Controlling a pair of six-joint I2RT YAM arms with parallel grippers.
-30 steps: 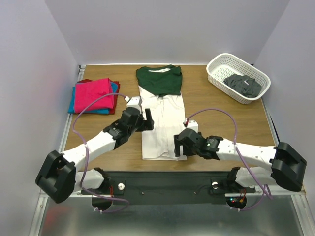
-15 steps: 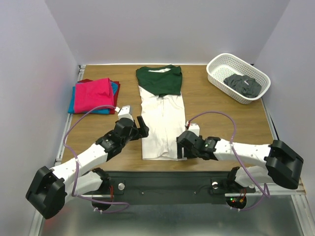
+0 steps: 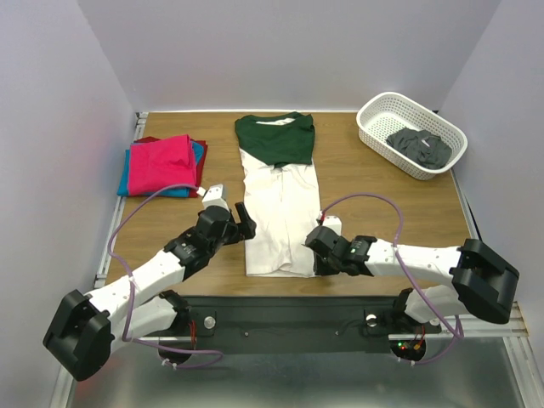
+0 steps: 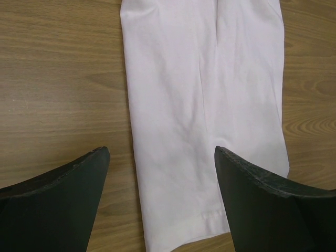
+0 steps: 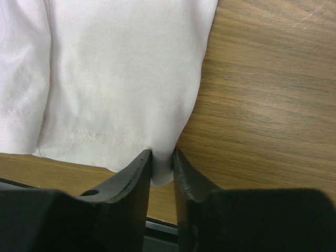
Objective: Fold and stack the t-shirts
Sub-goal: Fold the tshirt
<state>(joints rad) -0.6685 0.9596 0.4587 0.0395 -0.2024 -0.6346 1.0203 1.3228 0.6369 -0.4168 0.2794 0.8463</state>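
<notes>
Hem grab under way. We log the white cloth t-shirt with dark green sleeves (image 3: 279, 200) lying flat down the middle of the brown wooden table (image 3: 365, 191). Its sides are turned in to make a narrow strip, green collar end far, white hem nearest the arm bases.

Change over the last second: the right gripper (image 5: 161, 164) stood spread above the near-right hem corner. Now its jaws have come together on that corner, and the wrist view shows a small tuck of white cloth pinched between the two dark fingers. The left gripper (image 4: 160, 152) has drawn back from mid-shirt toward the near-left hem. Its jaws are spread wide and hold nothing: one finger is over bare wood, the other over cloth, the shirt's left edge running between them.

Our reading: one corner is secured and the other is not. A hem-to-collar fold wants both corners held, and lifting on the right alone would likely skew the strip. The left still has to drop and close on its edge.

Elsewhere: the folded magenta t-shirt (image 3: 161, 161) tops a pile with the blue t-shirt (image 3: 198, 151) and red t-shirt (image 3: 146, 140) at far left, the probable destination. The white plastic lattice basket (image 3: 374, 106) at far right holds a dark grey garment (image 3: 418, 146).
</notes>
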